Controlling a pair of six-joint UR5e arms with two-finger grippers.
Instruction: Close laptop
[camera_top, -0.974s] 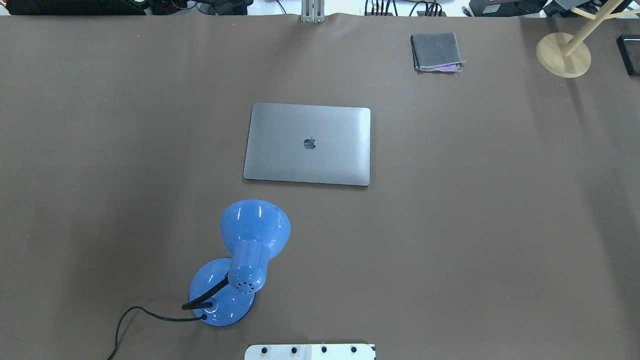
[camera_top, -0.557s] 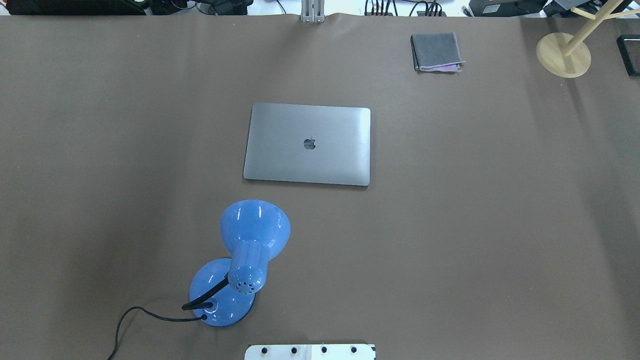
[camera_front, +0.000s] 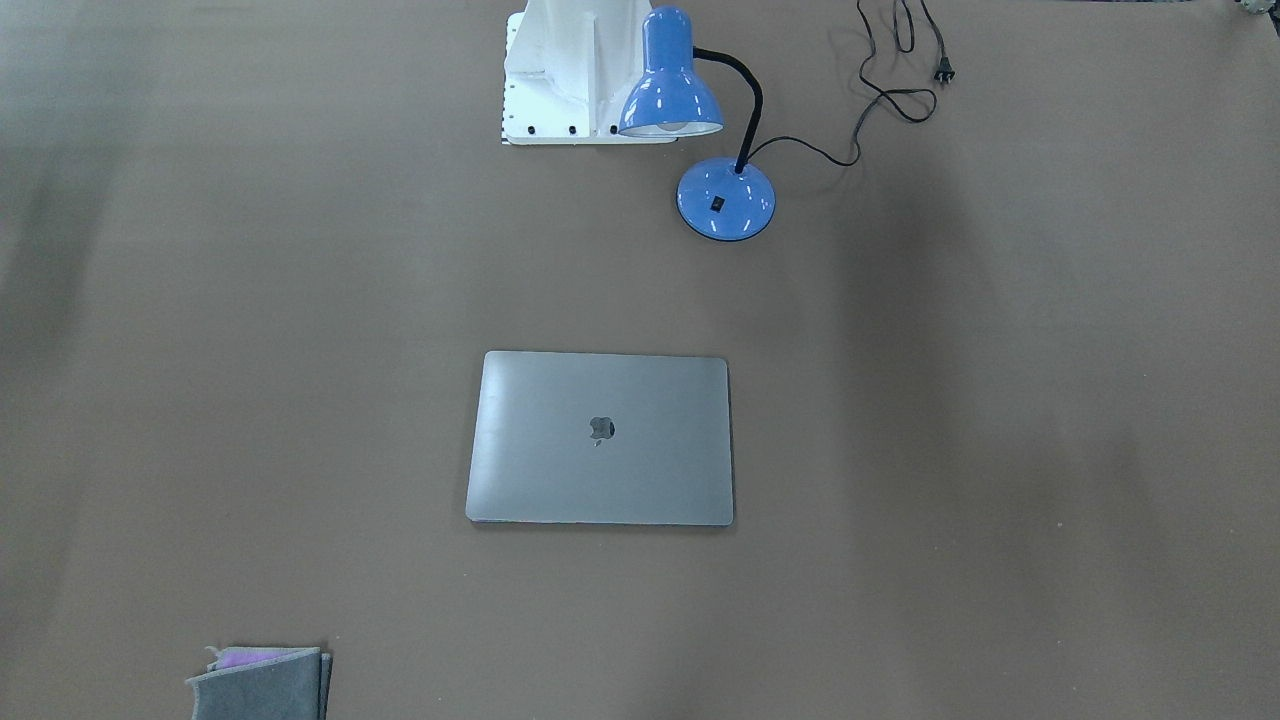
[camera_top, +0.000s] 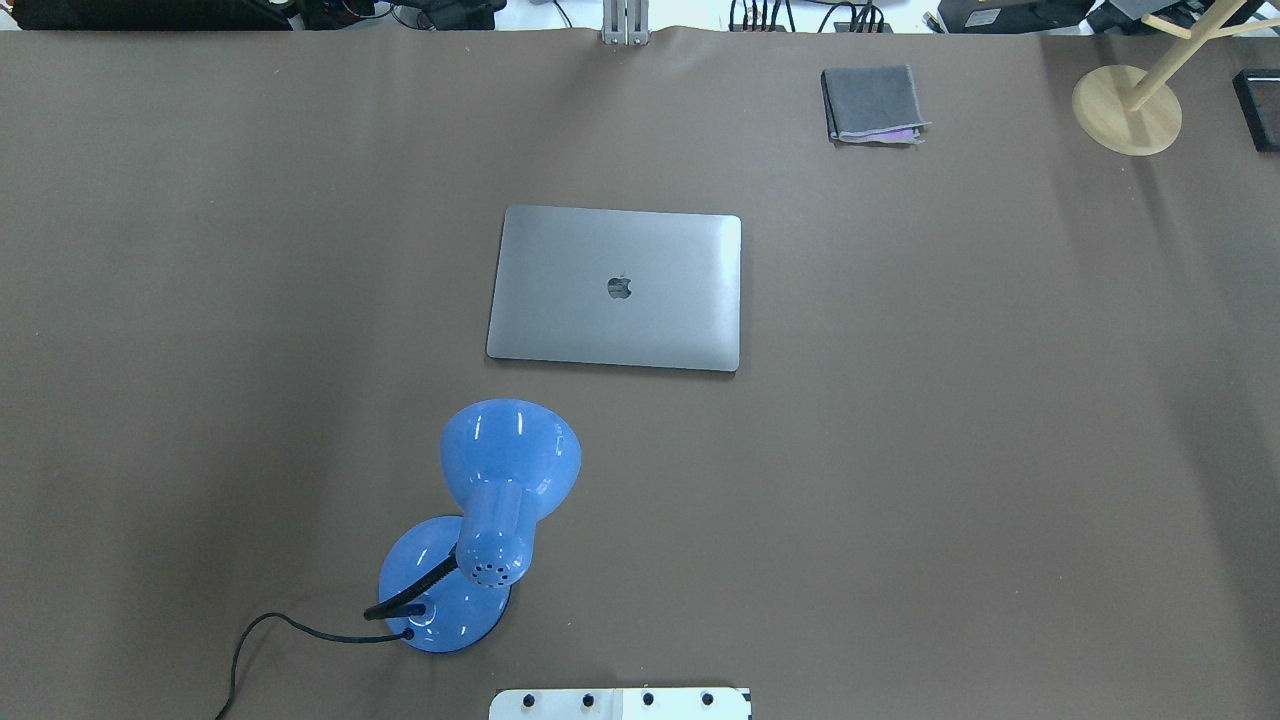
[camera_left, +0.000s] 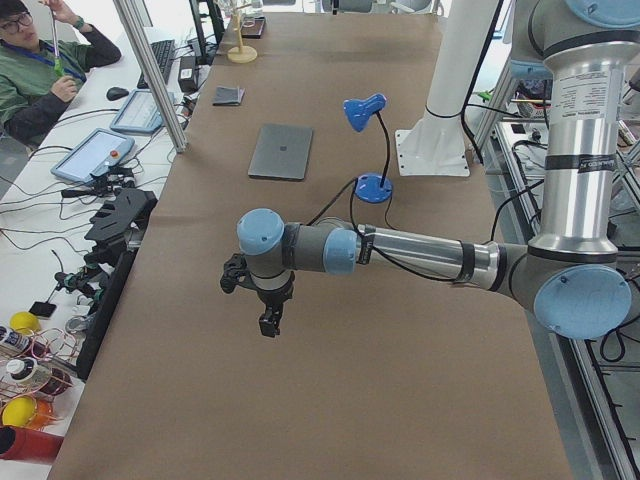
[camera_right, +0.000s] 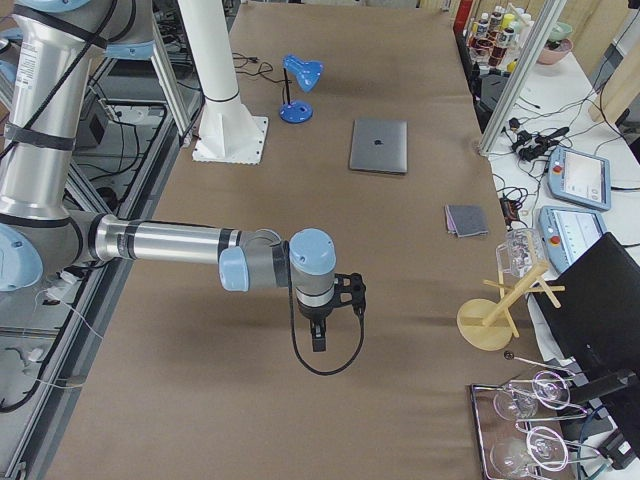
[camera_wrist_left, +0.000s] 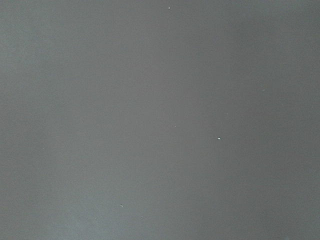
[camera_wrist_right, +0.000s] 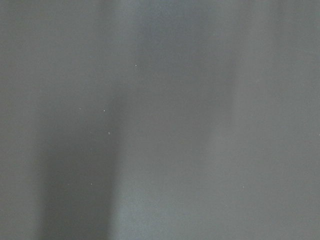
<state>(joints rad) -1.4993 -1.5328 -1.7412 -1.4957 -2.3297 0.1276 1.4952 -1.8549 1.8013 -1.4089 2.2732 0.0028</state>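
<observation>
The laptop (camera_top: 615, 288) lay shut just beyond the lamp (camera_top: 505, 470), so I judged nothing remained but keeping both arms clear. Both the left gripper (camera_left: 268, 322) and right gripper (camera_right: 318, 338) were empty, but I couldn't tell whether either was parted.

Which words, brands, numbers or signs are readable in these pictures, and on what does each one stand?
Apple logo, without letters: on the lid of the closed laptop.
Label on the left arm: too small to read.
No other text is readable in any view.
</observation>
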